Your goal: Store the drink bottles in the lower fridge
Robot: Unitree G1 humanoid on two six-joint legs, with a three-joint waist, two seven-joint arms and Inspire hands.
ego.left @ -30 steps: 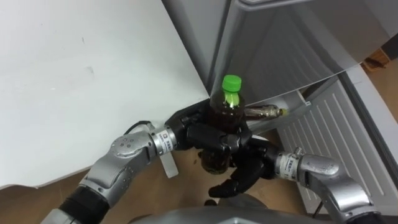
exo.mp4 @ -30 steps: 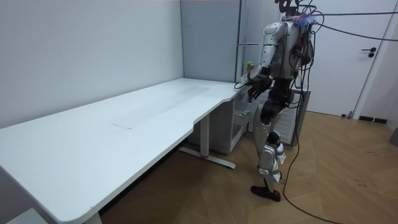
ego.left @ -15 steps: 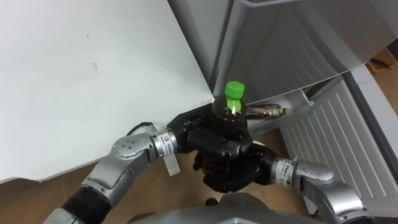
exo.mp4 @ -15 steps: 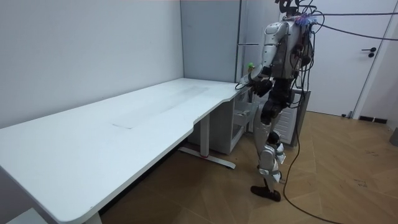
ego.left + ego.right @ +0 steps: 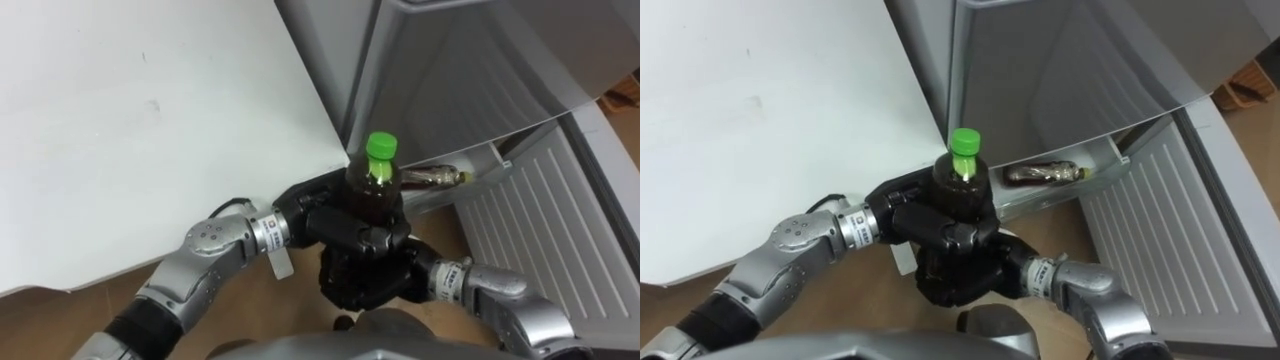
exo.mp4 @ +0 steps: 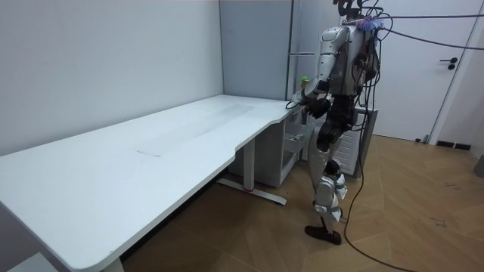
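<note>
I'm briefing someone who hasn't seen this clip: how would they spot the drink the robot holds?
Find the grey fridge beside the white desk. In front of its open lower compartment, the left robot hand and right robot hand clasp a dark bottle. It stands upright with a bright green cap, unlike the other bottle lying on its side inside.

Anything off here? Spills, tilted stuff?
No spill: the held bottle is upright, capped, gripped by left hand and right hand. Only oddity: another bottle lies on its side in the open fridge compartment.
</note>
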